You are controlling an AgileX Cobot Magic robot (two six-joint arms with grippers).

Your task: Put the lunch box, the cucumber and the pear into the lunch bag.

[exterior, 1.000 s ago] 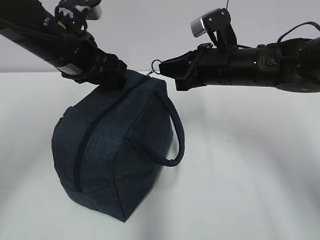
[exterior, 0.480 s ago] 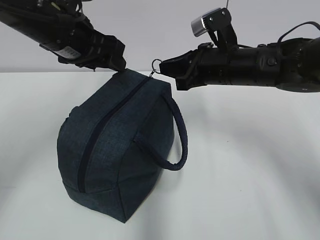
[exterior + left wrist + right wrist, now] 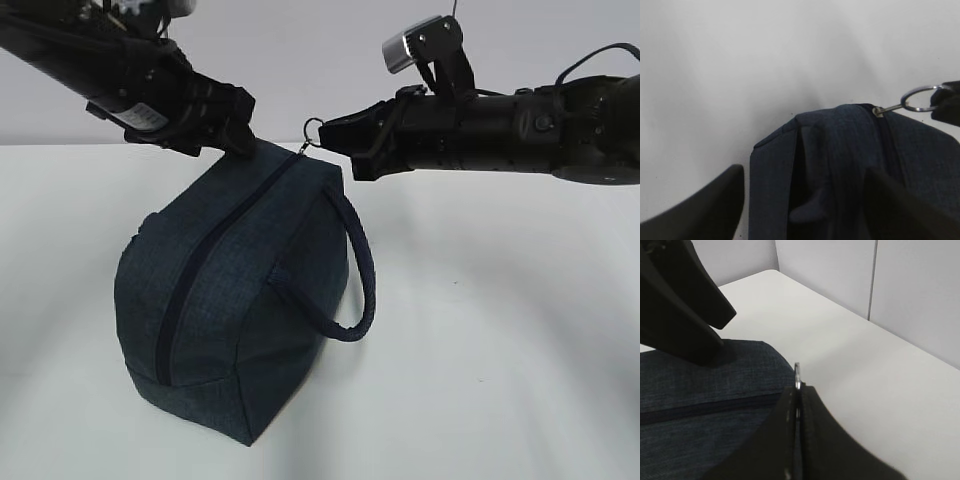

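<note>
Silver ring pull (image 3: 313, 131) pinched by right end effector (image 3: 330, 136), left end effector (image 3: 238, 140) spread over lunch bag (image 3: 235, 290)

Lunch bag (image 3: 840, 170) — bottom in view — interior hidden

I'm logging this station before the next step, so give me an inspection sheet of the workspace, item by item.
Surface: white table, bare where visible.
Job's things: navy lunch bag stands tilted, zipper closed along its visible length; lunch box, cucumber and pear not seen.
Clutter: nothing seen.
Grippers: right gripper shut on the silver ring pull at the bag's top corner; left gripper straddles the bag's top end, fingers apart, grip unclear.
Cables: black cable loops over the right arm.
Surroundings: pale wall panels behind the table.
</note>
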